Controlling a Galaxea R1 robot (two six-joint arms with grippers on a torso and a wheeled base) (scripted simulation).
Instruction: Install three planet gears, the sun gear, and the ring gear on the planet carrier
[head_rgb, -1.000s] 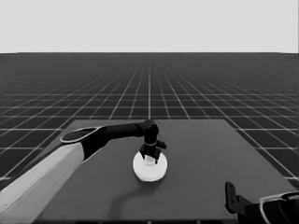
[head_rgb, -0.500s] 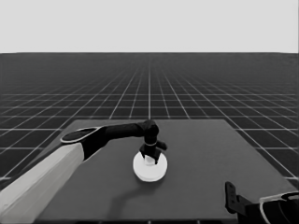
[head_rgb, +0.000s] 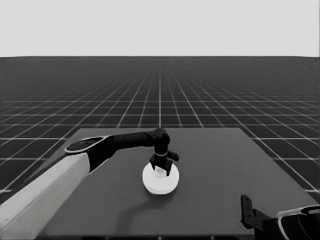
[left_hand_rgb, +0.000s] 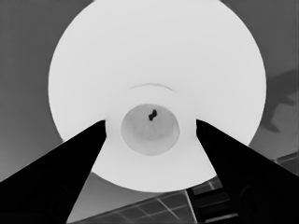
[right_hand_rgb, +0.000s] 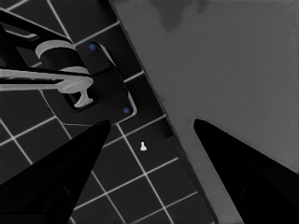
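Left gripper sits right over the middle of the larger round part, mid-table toward the near side, fingers spread wide either side of its centre hole and not pinching anything. Right gripper is parked at the near right corner, fingers apart too.

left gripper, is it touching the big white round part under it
Cannot tell. In the left wrist view the open left gripper straddles the larger round part's centre hole; neither it nor the head view shows contact or a gap.
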